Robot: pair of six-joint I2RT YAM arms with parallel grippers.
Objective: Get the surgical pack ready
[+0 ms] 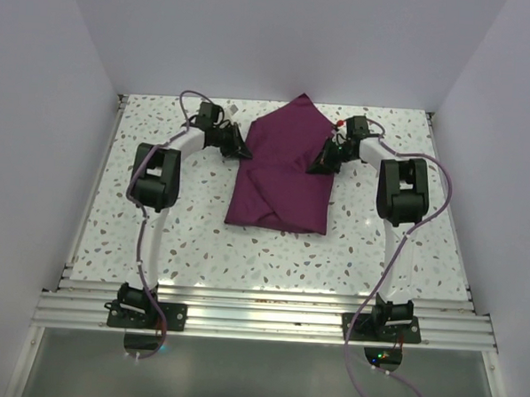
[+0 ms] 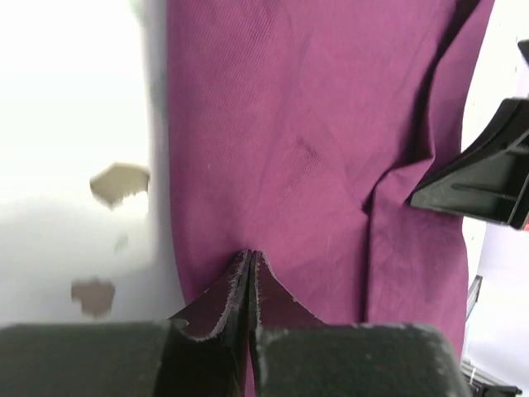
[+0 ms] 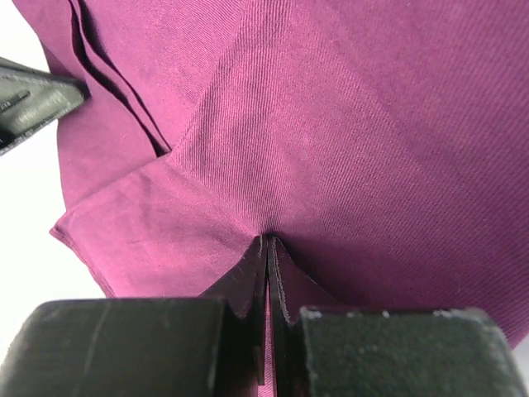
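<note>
The surgical pack is a large maroon cloth lying folded on the middle of the speckled table, with one corner pointing to the back. At the cloth's left edge, my left gripper has its jaws pressed together on a bit of the fabric, and maroon shows between the fingers. My right gripper is at the right edge, shut on the cloth, which puckers at the fingertips. Overlapping folds run across the cloth.
White walls enclose the table on three sides. An aluminium rail with both arm bases runs along the near edge. The right gripper's black finger shows in the left wrist view. In the right wrist view, the left gripper's finger is visible.
</note>
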